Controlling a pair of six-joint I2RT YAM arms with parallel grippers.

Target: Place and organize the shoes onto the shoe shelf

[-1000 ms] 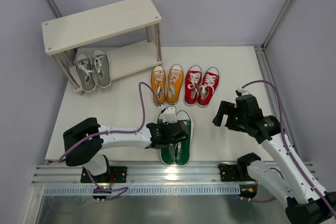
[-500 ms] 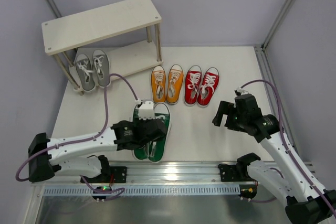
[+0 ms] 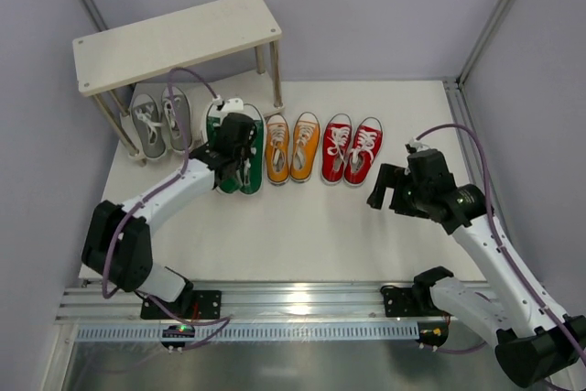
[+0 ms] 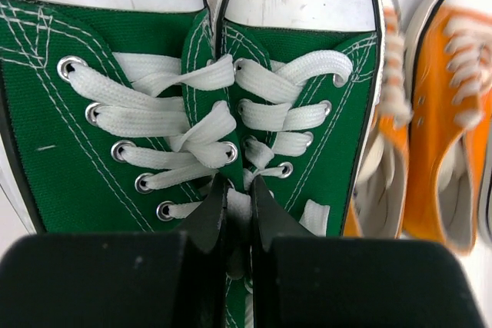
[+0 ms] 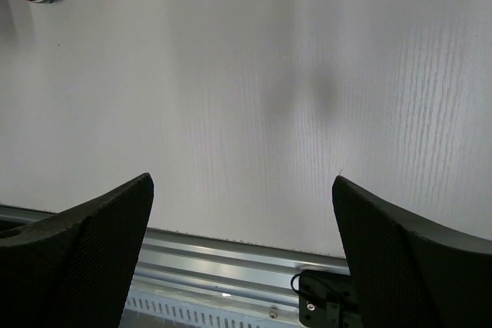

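Observation:
The green shoes (image 3: 254,157) are pinched together as a pair, toes pointing at the lower board of the shoe shelf (image 3: 174,38), next to the grey shoes (image 3: 161,122) that stand on that board's left half. My left gripper (image 3: 235,149) is shut on the green pair's inner edges and laces (image 4: 231,132); its fingertips (image 4: 209,207) press the two shoes together. I cannot tell if the pair rests on anything. The orange shoes (image 3: 290,146) and red shoes (image 3: 351,149) stand on the table. My right gripper (image 3: 388,191) hangs open above bare table (image 5: 242,220).
The orange pair (image 4: 442,105) lies close to the right of the green pair. A thin shelf post (image 3: 276,75) stands just behind the orange shoes. A metal rail (image 3: 293,304) runs along the near table edge, seen too in the right wrist view as the rail (image 5: 231,255).
My left arm has carried the green pair from the near table edge leftward and then far back, to the front of the shelf's lower board. The right gripper shifted only slightly.

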